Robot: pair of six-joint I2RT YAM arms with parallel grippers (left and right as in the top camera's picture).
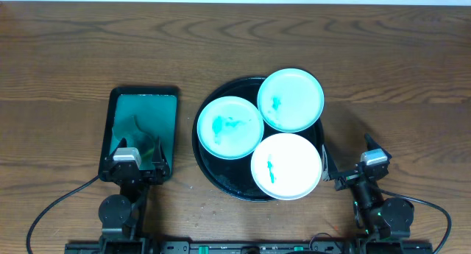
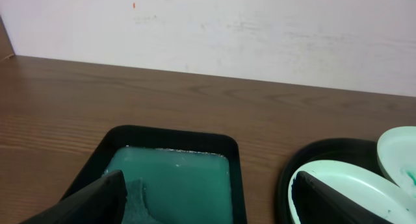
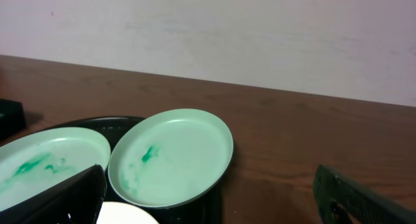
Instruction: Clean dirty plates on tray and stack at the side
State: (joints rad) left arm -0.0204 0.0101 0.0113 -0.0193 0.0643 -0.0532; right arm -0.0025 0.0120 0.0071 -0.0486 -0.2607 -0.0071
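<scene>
Three small round plates lie on the round black tray (image 1: 221, 182) in the overhead view. The left plate (image 1: 230, 127) has the widest teal smear, the far right plate (image 1: 291, 99) a small one, and the near plate (image 1: 286, 166) a thin streak. My left gripper (image 1: 137, 157) is open over the near end of a rectangular black tray (image 1: 142, 99). My right gripper (image 1: 347, 158) is open just right of the round tray, holding nothing. The right wrist view shows the far plate (image 3: 172, 156) ahead between its fingers, the left plate (image 3: 45, 165) beside it.
The rectangular tray (image 2: 172, 136) holds teal liquid, with a crumpled teal cloth (image 2: 138, 197) by my left gripper's (image 2: 208, 204) left finger. The round tray's rim (image 2: 325, 152) and a plate (image 2: 364, 185) sit to its right. Bare wooden table lies beyond, then a white wall.
</scene>
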